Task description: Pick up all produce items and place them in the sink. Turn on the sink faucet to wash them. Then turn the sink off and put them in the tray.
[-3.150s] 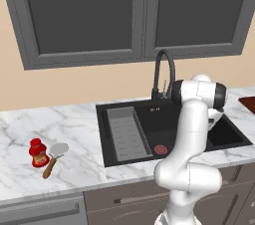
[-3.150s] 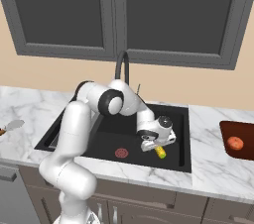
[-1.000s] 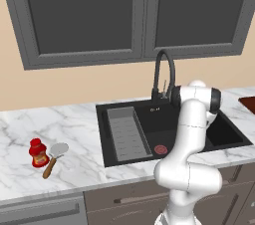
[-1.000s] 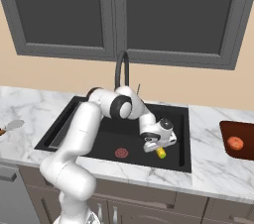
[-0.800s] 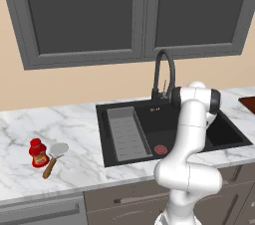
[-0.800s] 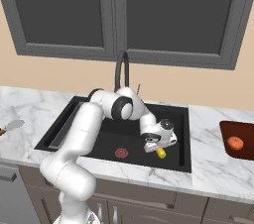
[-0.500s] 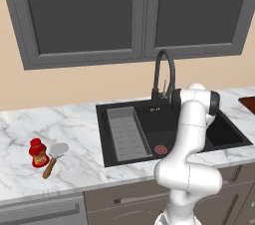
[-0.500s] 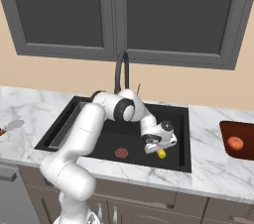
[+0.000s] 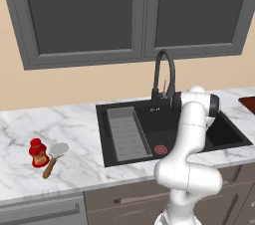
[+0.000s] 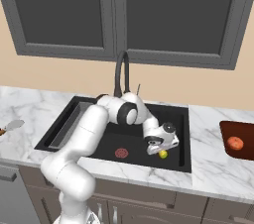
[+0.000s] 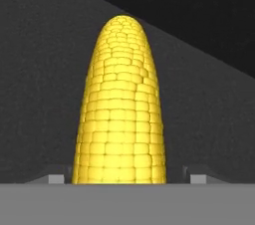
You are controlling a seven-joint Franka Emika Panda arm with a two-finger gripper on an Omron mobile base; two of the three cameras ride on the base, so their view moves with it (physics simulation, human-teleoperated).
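The tool (image 10: 159, 149) is straddling the corn cob (image 11: 119, 109) on the sink (image 10: 99, 141) floor — fingers apart, not yet gripping. Next: closing, lifting, carrying it to the tray (image 10: 238, 131).

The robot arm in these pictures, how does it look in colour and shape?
The glossy white arm has thick rounded segments joined by dark grey joints, rising from a bulky white base. Its gripper is white with dark round details and small grey fingertips. No cables or markings are visible.
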